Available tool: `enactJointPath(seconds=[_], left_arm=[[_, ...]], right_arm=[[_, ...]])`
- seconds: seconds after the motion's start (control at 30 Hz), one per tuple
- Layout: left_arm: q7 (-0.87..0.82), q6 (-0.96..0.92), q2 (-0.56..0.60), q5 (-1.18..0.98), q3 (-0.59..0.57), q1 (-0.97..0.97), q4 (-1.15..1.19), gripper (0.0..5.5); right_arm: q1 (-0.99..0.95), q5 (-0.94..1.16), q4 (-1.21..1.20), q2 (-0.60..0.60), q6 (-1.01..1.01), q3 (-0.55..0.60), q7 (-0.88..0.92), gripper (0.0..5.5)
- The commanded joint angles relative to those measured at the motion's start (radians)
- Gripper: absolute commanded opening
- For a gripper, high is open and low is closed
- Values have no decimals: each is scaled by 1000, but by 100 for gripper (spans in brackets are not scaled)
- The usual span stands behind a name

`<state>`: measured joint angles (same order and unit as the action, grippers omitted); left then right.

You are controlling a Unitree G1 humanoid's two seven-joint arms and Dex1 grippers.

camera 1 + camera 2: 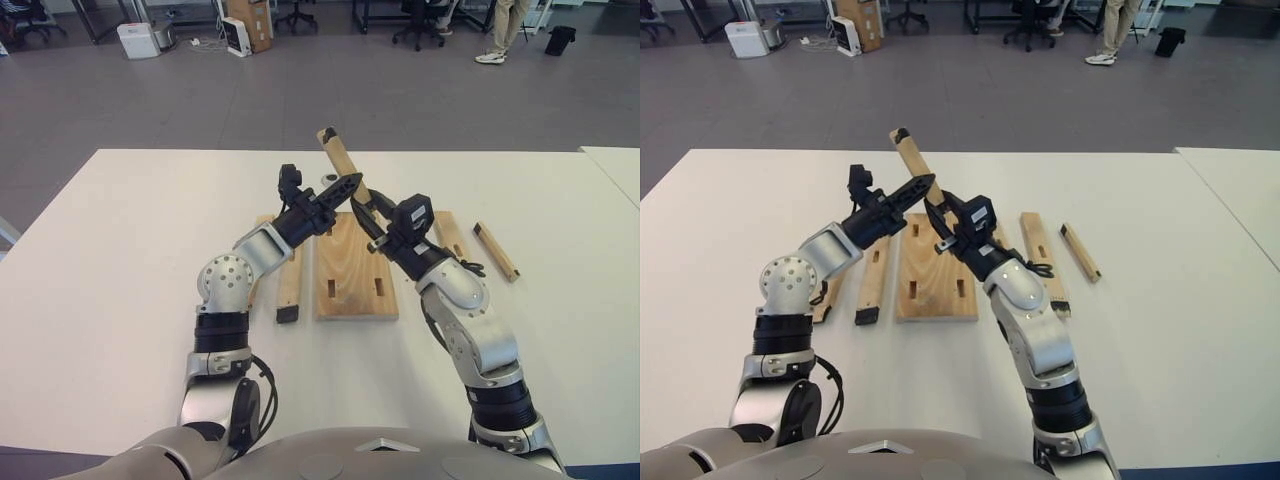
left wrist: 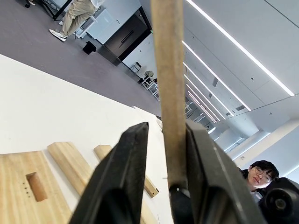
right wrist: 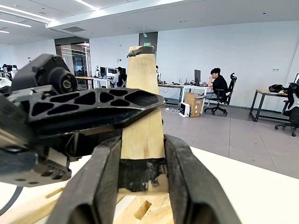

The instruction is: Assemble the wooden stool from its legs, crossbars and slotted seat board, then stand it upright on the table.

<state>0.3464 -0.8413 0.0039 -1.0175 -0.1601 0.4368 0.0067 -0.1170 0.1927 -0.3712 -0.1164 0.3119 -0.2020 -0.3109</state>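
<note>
A wooden stool leg (image 1: 338,156) with a black-capped end is held tilted in the air above the far edge of the slotted seat board (image 1: 355,268). My right gripper (image 1: 368,208) is shut on the leg's lower end; in the right wrist view the leg (image 3: 141,116) stands between its fingers (image 3: 103,182). My left gripper (image 1: 350,183) reaches in from the left with its fingers on either side of the leg (image 2: 169,84), just above the right one. It is open, with a thin gap showing beside one finger (image 2: 128,168).
The seat board lies flat mid-table. Another leg (image 1: 290,280) lies along its left side. Three more wooden pieces (image 1: 450,235) (image 1: 497,251) lie to its right. The table's left and front areas are bare white surface.
</note>
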Motion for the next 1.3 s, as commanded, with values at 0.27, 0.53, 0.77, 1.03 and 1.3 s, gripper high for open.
enactJointPath(seconds=[0.27, 0.53, 0.77, 1.03, 1.3], left_arm=[[48, 55, 45, 62, -27, 9, 31, 39], [241, 254, 164, 222, -4, 86, 80, 39], [835, 772, 406, 567, 258, 58, 129, 39], [978, 897, 407, 581, 284, 76, 187, 39], [1028, 812, 403, 543, 312, 66, 129, 39]], right_arm=[[-29, 40, -41, 14, 70, 31, 8, 131], [-73, 173, -95, -7, 196, 97, -30, 274], [-291, 578, -68, -236, 443, 380, -203, 274], [-352, 680, -131, -572, 529, 306, -575, 274], [-377, 703, -120, -532, 523, 246, -571, 274]])
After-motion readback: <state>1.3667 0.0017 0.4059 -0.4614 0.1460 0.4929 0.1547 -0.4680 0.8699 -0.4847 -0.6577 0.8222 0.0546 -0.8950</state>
